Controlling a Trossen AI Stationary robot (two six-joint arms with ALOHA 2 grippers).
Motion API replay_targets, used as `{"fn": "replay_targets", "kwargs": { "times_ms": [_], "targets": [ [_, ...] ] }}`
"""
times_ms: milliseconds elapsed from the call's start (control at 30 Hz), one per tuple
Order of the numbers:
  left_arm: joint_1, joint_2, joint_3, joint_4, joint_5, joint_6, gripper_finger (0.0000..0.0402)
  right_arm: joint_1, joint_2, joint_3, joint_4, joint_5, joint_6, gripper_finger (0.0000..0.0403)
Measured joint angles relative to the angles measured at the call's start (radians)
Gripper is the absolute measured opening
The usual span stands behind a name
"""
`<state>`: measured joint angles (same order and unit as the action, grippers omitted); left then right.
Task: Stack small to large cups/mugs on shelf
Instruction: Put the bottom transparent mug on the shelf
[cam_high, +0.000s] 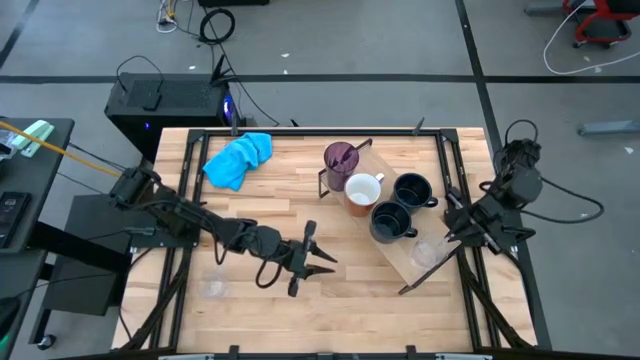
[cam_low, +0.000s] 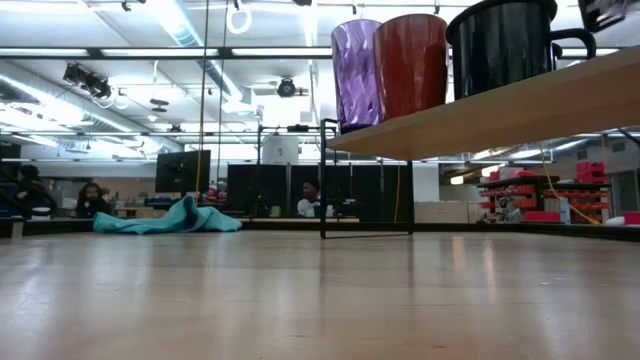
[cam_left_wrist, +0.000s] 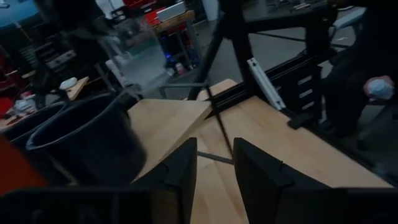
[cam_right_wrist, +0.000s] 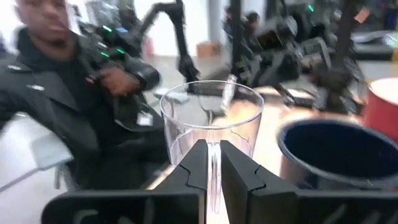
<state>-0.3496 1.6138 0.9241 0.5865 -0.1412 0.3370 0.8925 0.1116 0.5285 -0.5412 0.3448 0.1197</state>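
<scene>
In the high view a long light wooden shelf board with a thin black wire frame (cam_high: 400, 252) runs diagonally from upper centre toward the lower right of the tabletop. On it, from its upper end downward, stand a tall purple translucent tumbler (cam_high: 340, 161), a reddish-brown mug with a white inside (cam_high: 362, 191), two dark navy-black handled mugs (cam_high: 412, 190) (cam_high: 391, 221) and a small clear glass (cam_high: 427, 252) at the lower end. The right gripper (cam_high: 455, 238), at the right of the frame, has its fingers pinched nearly together on the wall of that glass (cam_right_wrist: 212, 127). The left gripper (cam_high: 316, 256), at lower centre, hangs over bare wood with its fingers (cam_left_wrist: 180, 171) partly apart and nothing between them. A second small clear glass (cam_high: 213, 288) stands at the lower left, and a crumpled bright blue cloth (cam_high: 238, 159) lies at the upper left.
</scene>
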Motion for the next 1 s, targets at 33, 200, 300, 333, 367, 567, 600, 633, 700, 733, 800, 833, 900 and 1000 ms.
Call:
{"fn": "replay_targets", "kwargs": {
  "times_ms": [33, 200, 300, 333, 367, 567, 600, 633, 700, 733, 800, 833, 900, 1000],
  "targets": [
    [0.005, 0.000, 0.000, 0.000, -0.001, 0.000, 0.0113, 0.000, 0.012, 0.000, -0.011, 0.020, 0.012, 0.0029],
    [0.035, 0.000, 0.000, 0.000, 0.000, -0.001, 0.0113, 0.000, 0.087, 0.000, -0.019, 0.029, 0.019, 0.0033],
    [0.047, 0.000, 0.000, 0.000, 0.000, -0.001, 0.0110, 0.000, 0.135, 0.000, -0.021, 0.029, 0.020, 0.0035],
    [0.050, 0.000, 0.000, 0.000, 0.000, -0.001, 0.0110, 0.000, 0.148, 0.000, -0.020, 0.030, 0.023, 0.0036],
    [0.051, 0.000, 0.000, 0.000, 0.000, -0.001, 0.0111, 0.000, 0.161, 0.000, -0.022, 0.032, 0.033, 0.0036],
    [0.050, 0.000, 0.000, 0.001, 0.000, 0.023, 0.0110, 0.000, 0.203, 0.000, -0.046, 0.047, 0.101, 0.0036],
    [0.050, 0.000, 0.000, 0.002, 0.000, 0.023, 0.0109, 0.000, 0.207, 0.000, -0.053, 0.048, 0.121, 0.0036],
    [0.050, 0.000, 0.000, 0.002, 0.000, 0.023, 0.0107, 0.000, 0.210, 0.000, -0.056, 0.048, 0.143, 0.0036],
    [0.050, 0.000, 0.000, 0.002, 0.000, 0.024, 0.0105, 0.000, 0.215, 0.000, -0.058, 0.048, 0.190, 0.0037],
    [0.050, 0.000, 0.000, 0.002, 0.000, 0.024, 0.0105, 0.000, 0.218, 0.001, -0.060, 0.049, 0.210, 0.0037],
    [0.050, 0.000, 0.000, 0.002, 0.000, 0.025, 0.0106, 0.000, 0.224, 0.001, -0.076, 0.049, 0.236, 0.0037],
    [0.050, 0.000, 0.000, 0.001, 0.000, 0.026, 0.0106, 0.000, 0.225, 0.001, -0.089, 0.049, 0.248, 0.0037],
    [0.050, 0.000, 0.000, 0.002, 0.000, 0.026, 0.0107, 0.000, 0.227, 0.001, -0.105, 0.049, 0.269, 0.0037],
    [0.050, 0.000, 0.000, 0.002, 0.000, 0.026, 0.0106, 0.000, 0.227, 0.001, -0.106, 0.049, 0.270, 0.0037]
  ]
}}
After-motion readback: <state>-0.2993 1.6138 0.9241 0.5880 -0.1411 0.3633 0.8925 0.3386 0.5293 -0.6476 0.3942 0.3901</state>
